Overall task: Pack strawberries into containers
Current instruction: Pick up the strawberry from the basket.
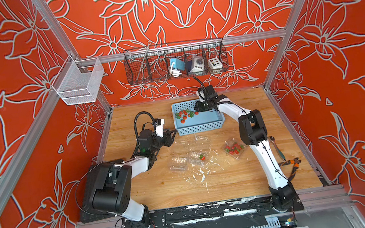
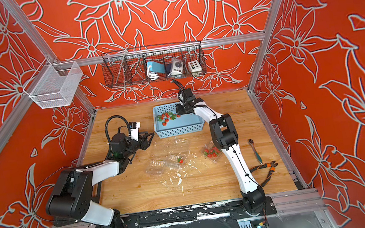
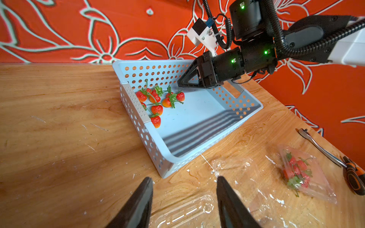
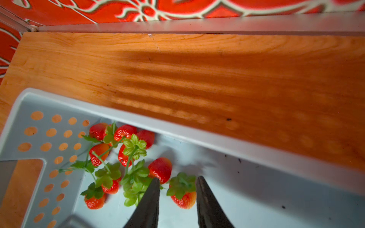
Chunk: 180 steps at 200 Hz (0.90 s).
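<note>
Black right tool [image 4: 177, 178] low inside blue basket [image 4: 177, 131]

No text, label, brand, number or sign can be read in any view; the small box with coloured dots [image 1: 215, 63] in the black wire basket [image 1: 141, 73] on the back wall is too small to show any lettering in either top view.

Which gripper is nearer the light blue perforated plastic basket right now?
Right. The right gripper reaches inside the light blue plastic basket, jaws open around a red strawberry; the left gripper sits outside, off its near left corner.
</note>
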Each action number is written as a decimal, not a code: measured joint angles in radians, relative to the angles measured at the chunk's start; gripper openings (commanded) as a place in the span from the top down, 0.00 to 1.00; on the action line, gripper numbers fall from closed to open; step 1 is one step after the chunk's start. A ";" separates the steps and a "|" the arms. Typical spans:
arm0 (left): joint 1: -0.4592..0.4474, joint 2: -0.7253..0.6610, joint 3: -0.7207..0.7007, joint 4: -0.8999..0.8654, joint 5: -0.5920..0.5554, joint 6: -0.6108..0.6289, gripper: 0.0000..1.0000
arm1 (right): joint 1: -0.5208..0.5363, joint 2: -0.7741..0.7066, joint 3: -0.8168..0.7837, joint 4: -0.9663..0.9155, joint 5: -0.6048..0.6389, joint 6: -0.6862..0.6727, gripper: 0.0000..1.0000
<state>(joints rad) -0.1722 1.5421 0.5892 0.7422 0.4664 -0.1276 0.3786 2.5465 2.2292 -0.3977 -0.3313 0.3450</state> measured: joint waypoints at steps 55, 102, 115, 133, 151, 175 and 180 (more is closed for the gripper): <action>0.000 0.000 0.000 0.000 0.000 0.000 0.48 | -0.003 0.025 0.060 -0.022 0.021 0.011 0.68; 0.000 0.000 0.000 0.000 0.000 0.000 0.48 | -0.010 0.080 0.118 -0.026 0.024 0.022 0.79; 0.000 0.000 0.000 0.000 0.000 0.000 0.48 | -0.010 0.084 0.119 -0.032 0.024 0.026 0.81; 0.000 0.000 0.000 0.000 0.000 0.000 0.48 | -0.010 0.085 0.119 -0.035 0.023 0.030 0.87; 0.000 0.000 0.000 0.000 0.000 0.000 0.48 | -0.010 0.085 0.121 -0.035 0.018 0.035 0.93; 0.000 0.000 0.000 0.000 0.000 0.000 0.49 | -0.010 0.085 0.118 -0.031 0.014 0.037 1.00; 0.000 0.000 0.000 0.000 0.000 0.000 0.48 | -0.010 0.085 0.116 -0.025 0.012 0.037 1.00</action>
<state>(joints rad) -0.1722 1.5421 0.5892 0.7418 0.4664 -0.1276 0.3691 2.6316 2.3447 -0.4229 -0.3191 0.3824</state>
